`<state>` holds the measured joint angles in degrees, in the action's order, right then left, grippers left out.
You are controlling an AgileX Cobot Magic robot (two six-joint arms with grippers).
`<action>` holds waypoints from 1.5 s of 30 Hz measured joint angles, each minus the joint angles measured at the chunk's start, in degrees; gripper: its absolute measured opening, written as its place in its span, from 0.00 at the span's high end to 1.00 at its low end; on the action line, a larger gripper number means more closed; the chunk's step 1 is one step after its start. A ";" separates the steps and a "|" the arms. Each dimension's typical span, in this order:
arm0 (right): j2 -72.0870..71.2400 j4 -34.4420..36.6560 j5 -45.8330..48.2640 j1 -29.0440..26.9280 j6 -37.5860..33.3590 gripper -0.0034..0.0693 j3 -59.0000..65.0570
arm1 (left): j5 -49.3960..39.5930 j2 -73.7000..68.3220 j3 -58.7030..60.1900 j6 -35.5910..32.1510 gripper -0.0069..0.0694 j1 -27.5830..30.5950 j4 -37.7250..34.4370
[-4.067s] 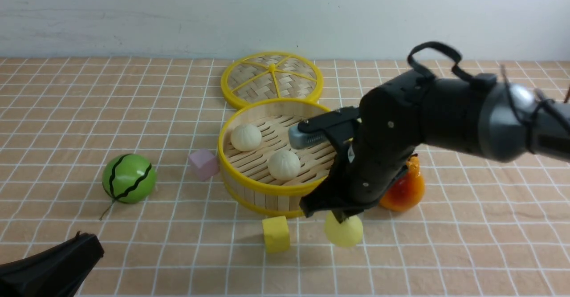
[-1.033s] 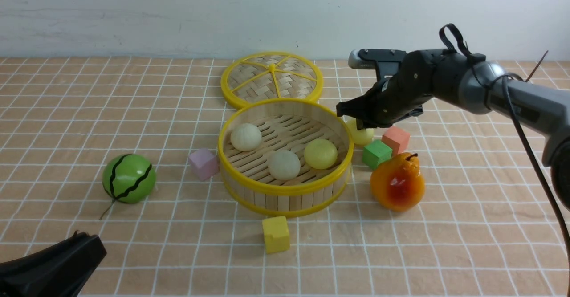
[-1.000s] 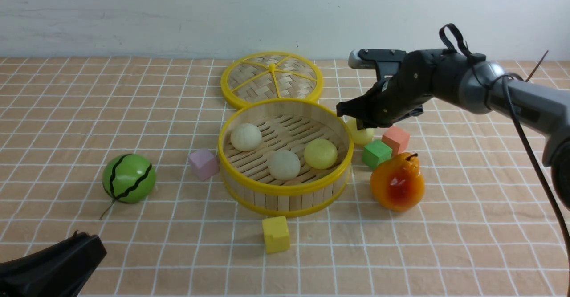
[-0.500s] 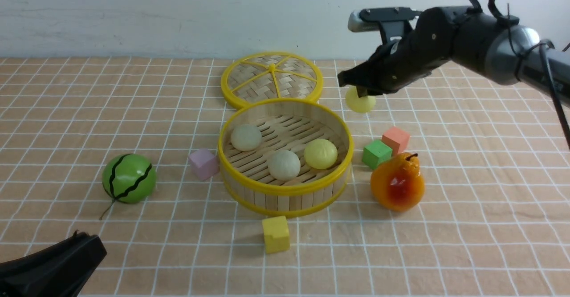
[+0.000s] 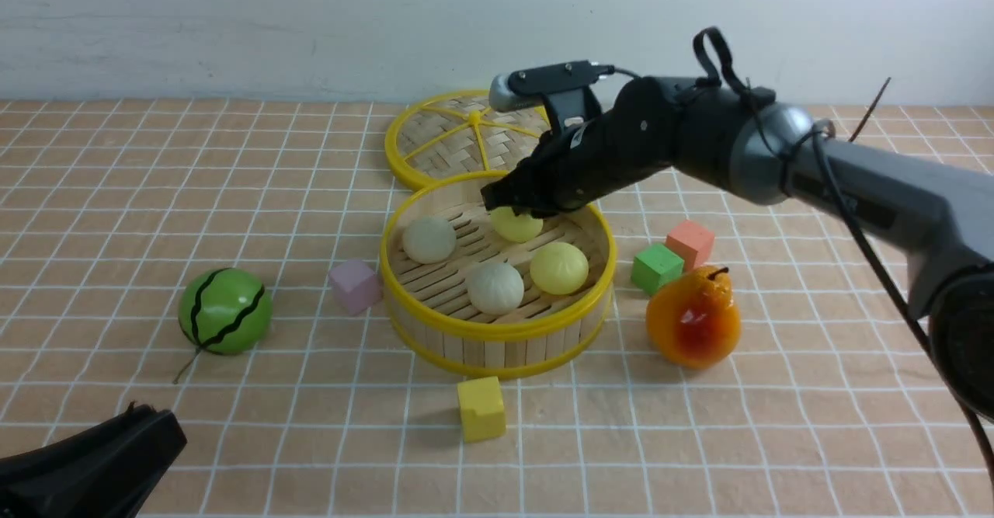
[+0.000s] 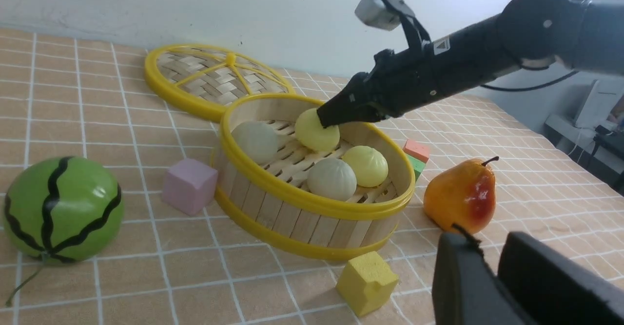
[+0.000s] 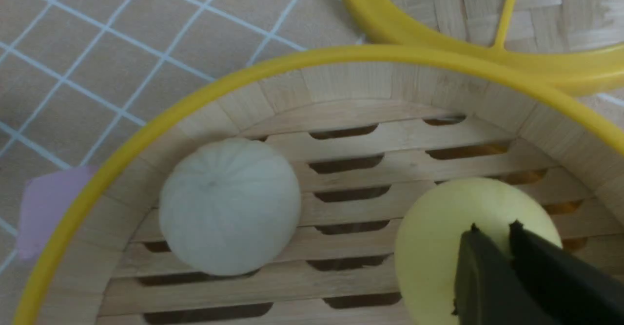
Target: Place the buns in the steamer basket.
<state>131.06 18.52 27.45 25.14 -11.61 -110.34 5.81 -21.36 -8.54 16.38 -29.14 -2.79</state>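
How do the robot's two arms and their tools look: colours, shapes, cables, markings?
The right arm is a grey tube with a rounded silver joint and a black wrist. A black cable runs along it and loops above. A small silver camera sits on a black bracket; a white label marks the wrist. The right tool and left tool have matte black fingers.

Second yellow bun (image 5: pixel 516 225) now inside steamer basket (image 5: pixel 497 351)

Yellow-rimmed steamer basket (image 5: pixel 497 332), off-white buns (image 5: pixel 495 287), pale yellow buns (image 5: pixel 559 267), black-striped green melon (image 5: pixel 225 311)
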 joint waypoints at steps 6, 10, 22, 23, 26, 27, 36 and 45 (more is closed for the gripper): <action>0.77 1.32 -1.36 0.00 0.00 0.46 0.00 | 0.00 0.00 0.00 0.00 0.75 0.00 0.00; -1.78 1.37 2.41 0.00 0.00 0.29 0.00 | 0.00 0.00 0.00 0.00 0.74 0.00 0.00; -32.38 -11.74 36.56 0.05 12.13 0.95 9.09 | 0.00 0.00 0.00 0.00 0.73 0.00 0.00; -34.95 -11.89 36.95 0.05 12.93 0.97 11.50 | 0.00 0.00 0.00 0.00 0.73 0.00 0.00; -40.05 -12.06 37.14 0.05 13.94 0.98 16.41 | 0.00 0.00 0.00 0.00 0.72 0.00 0.00; -44.02 -12.06 37.20 0.05 14.01 0.98 20.22 | 0.00 0.00 0.00 0.00 0.72 0.00 0.00; -60.46 -11.69 44.15 0.05 14.01 0.97 33.24 | 0.00 0.00 0.00 0.00 0.71 0.00 0.00; -65.55 -11.17 44.39 0.05 14.01 0.96 33.80 | -0.05 0.00 0.00 0.00 0.70 0.00 0.00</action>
<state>65.50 7.35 71.84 25.19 2.41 -76.54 5.76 -21.36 -8.54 16.38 -29.14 -2.79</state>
